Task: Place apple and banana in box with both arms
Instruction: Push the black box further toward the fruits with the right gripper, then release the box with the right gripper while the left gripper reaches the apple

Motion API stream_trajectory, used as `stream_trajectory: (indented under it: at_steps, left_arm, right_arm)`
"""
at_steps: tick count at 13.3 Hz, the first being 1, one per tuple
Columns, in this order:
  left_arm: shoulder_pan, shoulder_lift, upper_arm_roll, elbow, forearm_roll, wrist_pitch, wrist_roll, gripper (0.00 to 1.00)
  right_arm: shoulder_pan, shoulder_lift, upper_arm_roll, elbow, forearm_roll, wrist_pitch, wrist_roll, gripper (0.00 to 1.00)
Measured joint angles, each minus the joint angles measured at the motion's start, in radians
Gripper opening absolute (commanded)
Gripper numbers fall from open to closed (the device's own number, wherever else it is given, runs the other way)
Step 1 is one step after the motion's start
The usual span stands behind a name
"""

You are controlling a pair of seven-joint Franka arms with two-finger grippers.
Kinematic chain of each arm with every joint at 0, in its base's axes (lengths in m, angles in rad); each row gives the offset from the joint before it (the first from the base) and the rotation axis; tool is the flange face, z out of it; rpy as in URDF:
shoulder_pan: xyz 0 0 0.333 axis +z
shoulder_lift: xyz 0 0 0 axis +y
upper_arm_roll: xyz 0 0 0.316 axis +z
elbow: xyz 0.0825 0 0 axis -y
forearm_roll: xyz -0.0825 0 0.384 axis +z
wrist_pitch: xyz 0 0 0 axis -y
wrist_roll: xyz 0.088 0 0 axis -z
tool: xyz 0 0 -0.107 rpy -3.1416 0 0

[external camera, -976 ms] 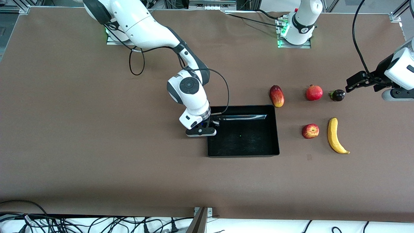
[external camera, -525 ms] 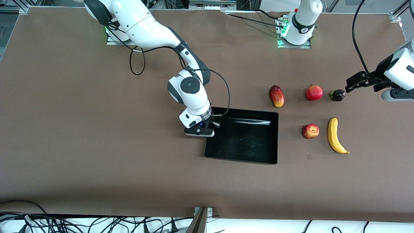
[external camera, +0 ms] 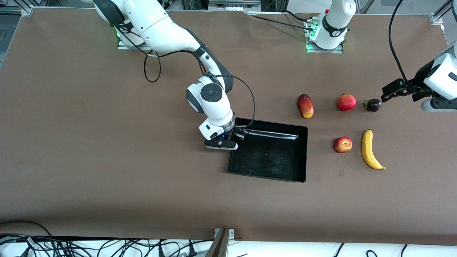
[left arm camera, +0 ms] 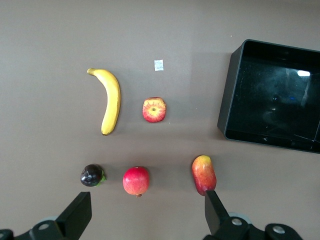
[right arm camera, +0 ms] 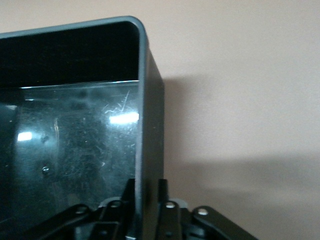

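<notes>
The black box (external camera: 303, 153) lies mid-table, slightly skewed. My right gripper (external camera: 234, 140) is opening around its side wall at the right arm's end; the right wrist view shows its fingers (right arm camera: 147, 182) on either side of the wall (right arm camera: 150, 125). The apple (external camera: 342, 144) and the banana (external camera: 369, 150) lie side by side on the table toward the left arm's end, apart from the box. My left gripper (external camera: 385, 93) hangs open and empty in the air beside a dark round fruit. The left wrist view shows the apple (left arm camera: 154, 110), the banana (left arm camera: 111, 100), the box (left arm camera: 272, 95) and the wide open gripper (left arm camera: 146, 202).
A mango (external camera: 305, 106), a pomegranate (external camera: 346, 102) and the dark round fruit (external camera: 372, 105) lie in a row farther from the front camera than the apple and banana. A small patch (external camera: 341, 173) lies on the table nearer the camera. Cables run along the front edge.
The box has turned a little and slid slightly toward the front camera with my right gripper on its wall. The left arm and the fruits have not moved.
</notes>
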Motion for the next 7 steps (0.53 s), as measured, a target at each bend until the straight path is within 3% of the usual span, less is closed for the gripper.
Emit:
stream_trajectory:
  at_steps: [5, 7]
  left_arm:
    - [0.000, 0.001, 0.000, 0.000, 0.000, 0.000, 0.000, 1.00]
    - [0.000, 0.001, 0.000, 0.000, 0.000, 0.000, 0.000, 1.00]
  right_arm:
    - [0.010, -0.028, -0.009, 0.028, 0.000, -0.006, 0.002, 1.00]
    - [-0.014, -0.083, -0.019, 0.040, 0.000, -0.076, 0.002, 1.00]
